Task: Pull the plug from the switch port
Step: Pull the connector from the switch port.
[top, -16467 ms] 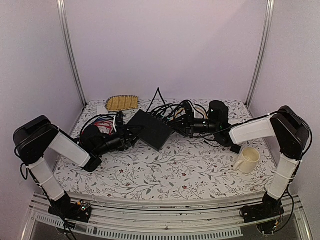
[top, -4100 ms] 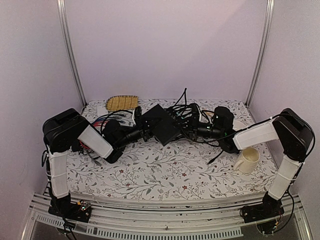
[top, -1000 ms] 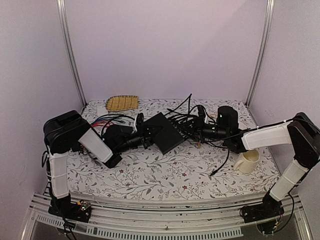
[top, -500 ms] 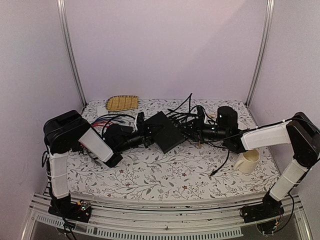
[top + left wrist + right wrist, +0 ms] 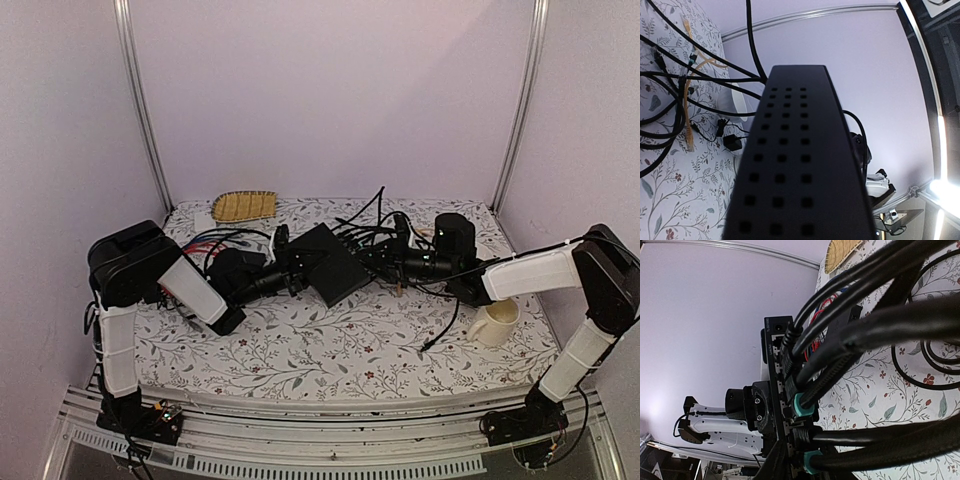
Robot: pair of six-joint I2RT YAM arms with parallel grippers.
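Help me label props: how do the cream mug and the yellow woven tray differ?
The mug stands upright, smooth and cream, at the right; the woven tray lies flat, ribbed and yellow, at the far left. Both rest on the floral cloth.

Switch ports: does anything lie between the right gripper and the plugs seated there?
Yes. A bundle of thick black cables crosses right in front of the right gripper, partly hiding the plugs in the switch.
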